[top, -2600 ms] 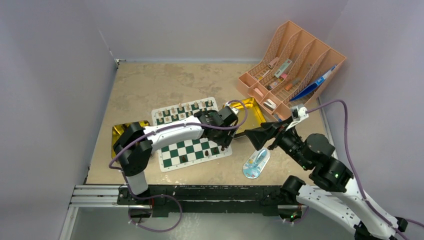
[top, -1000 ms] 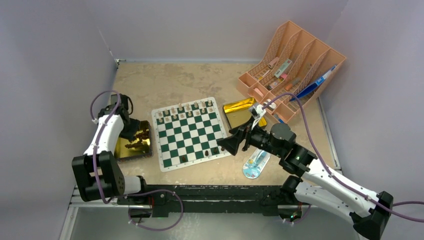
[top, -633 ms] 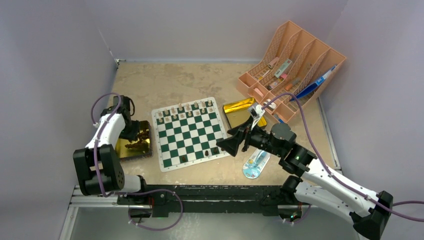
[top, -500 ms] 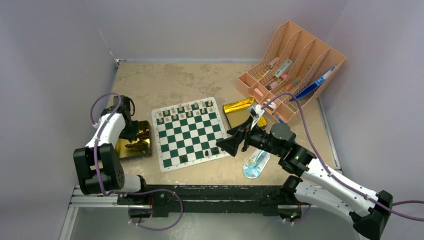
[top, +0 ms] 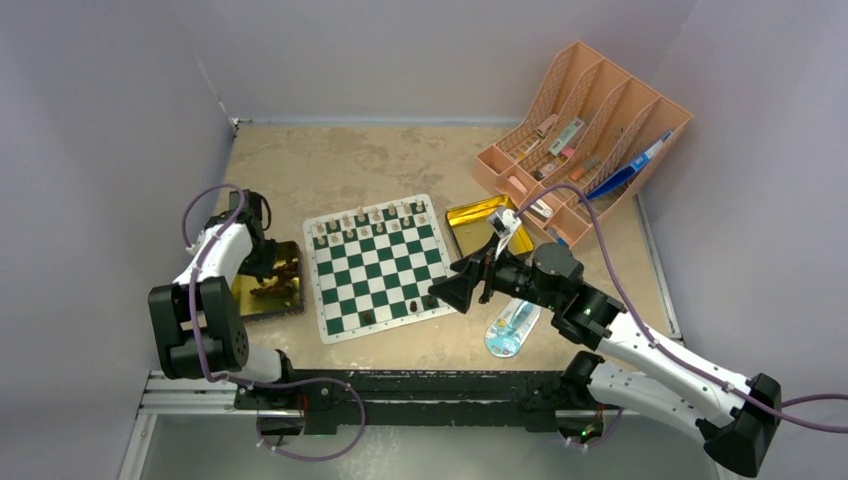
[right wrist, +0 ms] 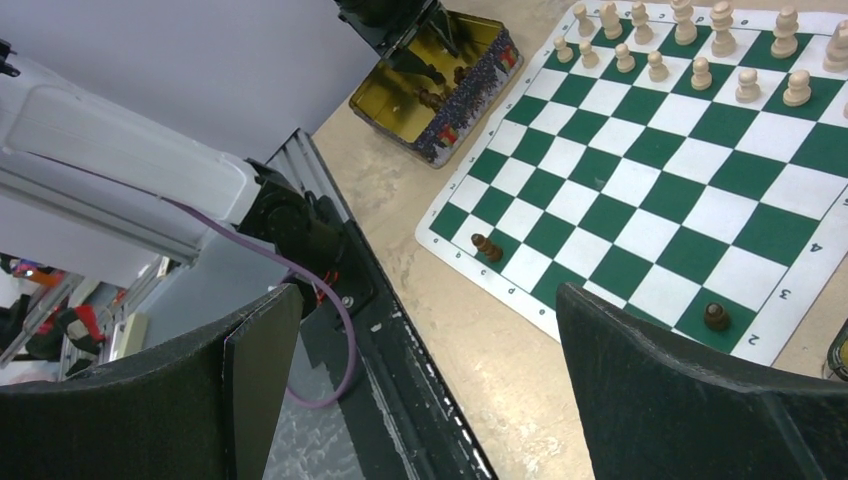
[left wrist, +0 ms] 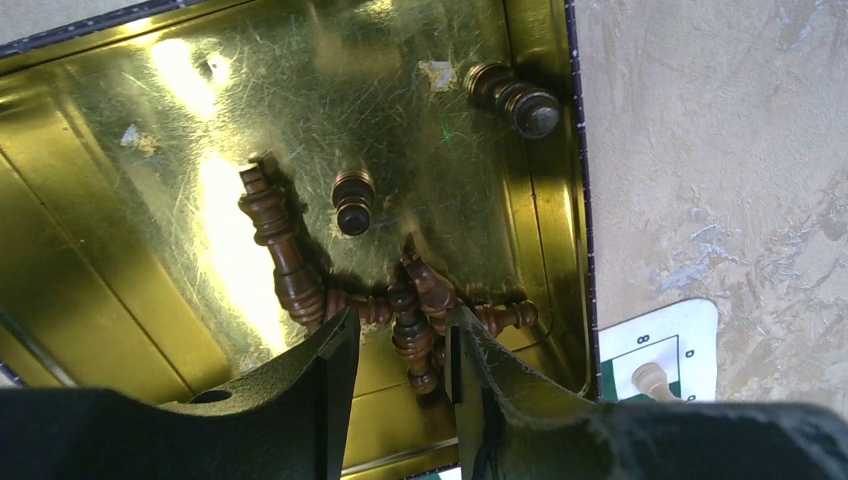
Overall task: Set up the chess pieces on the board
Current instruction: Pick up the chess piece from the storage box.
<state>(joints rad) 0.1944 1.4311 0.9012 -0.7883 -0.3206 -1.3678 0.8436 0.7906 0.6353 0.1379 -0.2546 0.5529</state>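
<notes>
The board [top: 370,270] lies flat at mid-table. Cream chess pieces [top: 372,222] fill its far rows, and three dark ones [right wrist: 486,246] [right wrist: 715,316] stand near its front edge. Left of it, a gold tin [top: 245,295] holds several dark chess pieces [left wrist: 275,240]. My left gripper [left wrist: 400,325] reaches down into this tin. Its jaws are narrowed but open, straddling a lying dark piece [left wrist: 412,340]; the right finger is close against it and a gap shows on the left. My right gripper [right wrist: 430,300] hovers wide open and empty by the board's near right corner.
A second gold tin [top: 480,215] sits right of the board, under the right arm. An orange rack [top: 585,130] with pens stands at the back right. A pale blue oval object [top: 512,328] lies near the front edge. Walls close in on the left and behind.
My left arm left the board and went to the gold tin. There it sank lower among the dark pieces and its jaws narrowed a good deal. My right gripper crept a little left, still wide open.
</notes>
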